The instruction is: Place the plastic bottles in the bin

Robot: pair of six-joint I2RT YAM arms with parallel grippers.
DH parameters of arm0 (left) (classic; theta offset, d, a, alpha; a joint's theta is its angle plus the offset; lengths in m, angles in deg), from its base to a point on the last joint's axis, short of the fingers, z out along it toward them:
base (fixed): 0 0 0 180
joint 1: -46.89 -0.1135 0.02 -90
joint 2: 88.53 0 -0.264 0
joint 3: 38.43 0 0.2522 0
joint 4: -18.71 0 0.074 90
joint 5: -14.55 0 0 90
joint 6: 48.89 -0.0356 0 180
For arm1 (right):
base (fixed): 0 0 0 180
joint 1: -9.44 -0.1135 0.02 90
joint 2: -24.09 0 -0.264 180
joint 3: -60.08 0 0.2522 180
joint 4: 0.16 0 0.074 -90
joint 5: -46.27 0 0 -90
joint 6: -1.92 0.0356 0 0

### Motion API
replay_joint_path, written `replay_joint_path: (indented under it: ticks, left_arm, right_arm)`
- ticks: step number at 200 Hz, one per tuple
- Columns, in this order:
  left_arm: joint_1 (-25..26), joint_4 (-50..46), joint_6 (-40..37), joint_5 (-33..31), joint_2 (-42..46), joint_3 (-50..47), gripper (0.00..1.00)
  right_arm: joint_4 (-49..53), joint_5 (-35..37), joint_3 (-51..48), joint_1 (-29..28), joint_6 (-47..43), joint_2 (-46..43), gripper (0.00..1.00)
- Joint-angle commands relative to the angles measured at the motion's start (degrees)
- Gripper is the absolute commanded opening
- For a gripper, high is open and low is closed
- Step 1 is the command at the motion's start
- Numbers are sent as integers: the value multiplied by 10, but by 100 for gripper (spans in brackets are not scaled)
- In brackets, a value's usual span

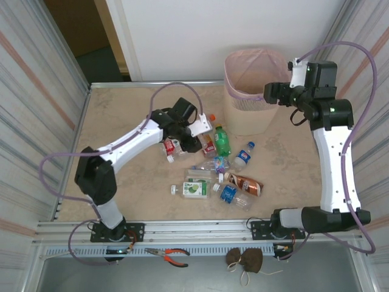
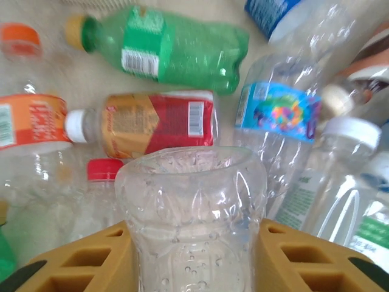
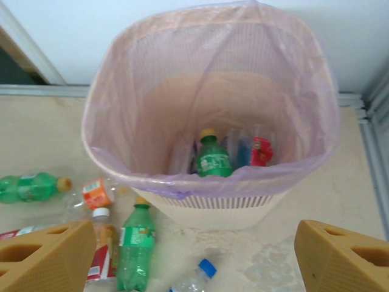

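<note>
Our left end effector (image 2: 194, 258) clasps a clear bottle (image 2: 191, 182) end-on; the bin (image 1: 243, 118) stands rightward at the worktop's far edge, beside our wide-open right end effector (image 3: 193, 246).

Colours noted: bin (image 3: 213, 210) beige, slotted pattern on upper band; its liner (image 3: 152, 91) translucent pink. Green bottle (image 3: 213, 161) in bin, yellow cap. Worktop (image 1: 121, 115) mottled beige. Clear bottle (image 2: 191, 207) colourless, droplet-speckled. Brown bottle (image 2: 152, 121): red label, white cap. Blue-label bottle (image 2: 276, 112): multicoloured print. Pliers (image 1: 172, 255) red-handled. Arms (image 1: 331, 164) white, black joints
</note>
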Motion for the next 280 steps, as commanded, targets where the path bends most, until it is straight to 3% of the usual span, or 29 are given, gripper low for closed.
replay_joint_path:
  ticks: [1,66,136,201,280]
  left_arm:
    - [-23,60,52,68,68,-19,44]
    - [-53,251,199,198,204,-51,45]
    - [-54,394,319,273,253,-42,45]
    - [-55,444,379,299,252,-32,45]
    - [-54,463,391,306,247,-30,45]
  right_arm:
    - [-95,-90,-56,1,29,-53,84]
    - [-380,-292,-265,-53,100,-165,85]
    - [-537,-324,-333,-197,110,-153,92]
    - [-618,-336,-318,-270,137,-91,93]
    - [-634,-343,-282,-297,168,-42,74]
